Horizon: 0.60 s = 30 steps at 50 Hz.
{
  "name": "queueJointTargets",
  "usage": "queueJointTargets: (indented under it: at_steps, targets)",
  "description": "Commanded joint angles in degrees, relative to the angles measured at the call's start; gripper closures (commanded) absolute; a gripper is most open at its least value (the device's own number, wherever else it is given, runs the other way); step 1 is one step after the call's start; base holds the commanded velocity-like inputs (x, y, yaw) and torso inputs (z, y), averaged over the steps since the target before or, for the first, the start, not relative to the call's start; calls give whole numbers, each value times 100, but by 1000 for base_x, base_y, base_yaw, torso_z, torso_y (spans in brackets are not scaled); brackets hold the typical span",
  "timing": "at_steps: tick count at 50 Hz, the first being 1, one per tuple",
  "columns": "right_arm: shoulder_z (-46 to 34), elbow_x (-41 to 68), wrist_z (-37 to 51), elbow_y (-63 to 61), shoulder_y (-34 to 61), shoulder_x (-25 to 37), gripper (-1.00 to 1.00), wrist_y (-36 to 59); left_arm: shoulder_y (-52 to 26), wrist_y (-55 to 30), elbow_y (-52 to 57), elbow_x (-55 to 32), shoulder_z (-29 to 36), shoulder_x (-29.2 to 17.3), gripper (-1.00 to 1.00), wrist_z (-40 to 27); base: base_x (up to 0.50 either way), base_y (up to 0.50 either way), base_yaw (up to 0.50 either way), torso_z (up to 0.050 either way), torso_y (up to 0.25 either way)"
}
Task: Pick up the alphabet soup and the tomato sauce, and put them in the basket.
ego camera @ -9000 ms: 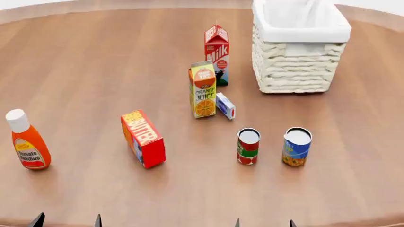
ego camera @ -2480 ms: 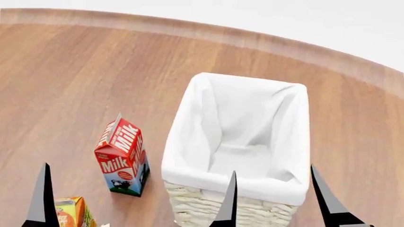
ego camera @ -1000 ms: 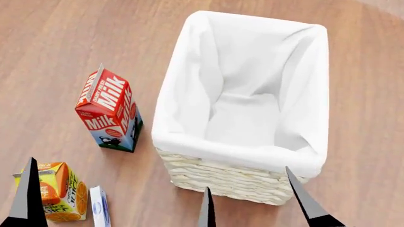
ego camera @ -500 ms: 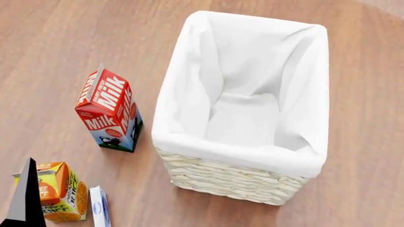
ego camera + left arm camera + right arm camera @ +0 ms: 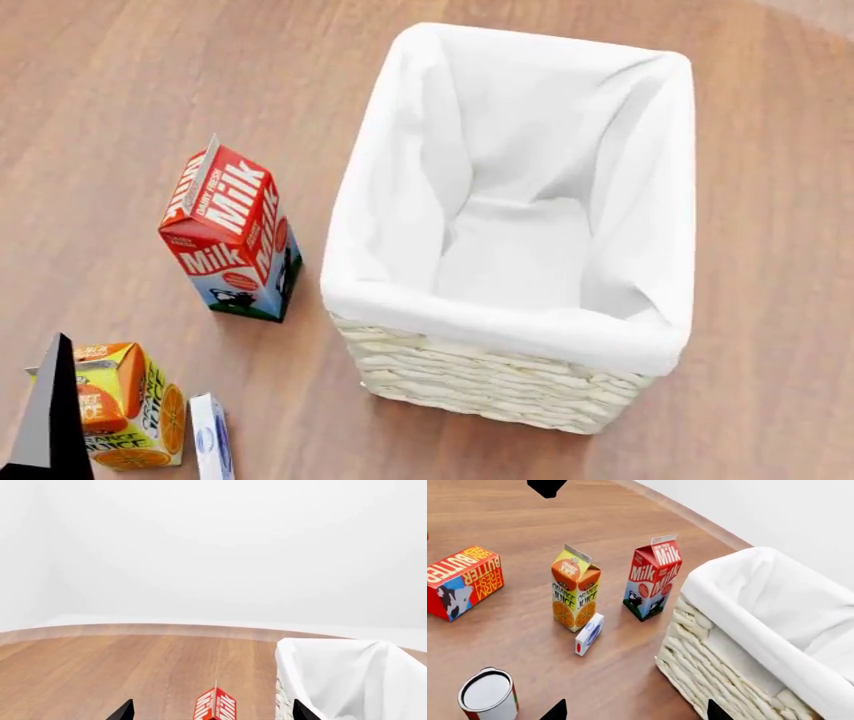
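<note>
The tall cream-white woven wicker basket with a white cloth liner folded over its rim stands on the round brown wooden table, and in the head view nothing lies inside it. Just beside it stands the red milk carton, upright. Nearer the robot are the yellow-and-orange juice carton and, just beside that, a small white-and-blue box lying flat.

In the right wrist view a small cylindrical can with a silvery lid and a red band at its base stands upright on the table, apart from the basket; it looks like the tomato sauce, though only its top is in frame. The red-and-orange butter box lies further off. The blue alphabet soup can appears in none of the views.

The left gripper shows two dark fingertips set wide apart with nothing between them, high over the table. The right gripper likewise shows its tips spread and empty, near the basket's wicker wall.
</note>
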Motion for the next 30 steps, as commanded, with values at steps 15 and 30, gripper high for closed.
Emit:
queueJointTargets:
  at_steps: [15, 30]
  targets:
    - [-1188, 387, 496, 146, 324, -1206, -100, -386, -253, 70, -12, 33, 397, -59, -100, -145, 0, 0, 0, 0, 0]
    - [-979, 779, 418, 402, 44, -1521, -100, -365, -316, 176, -43, 3, 484, -132, -100, -206, 0, 0, 0, 0, 0]
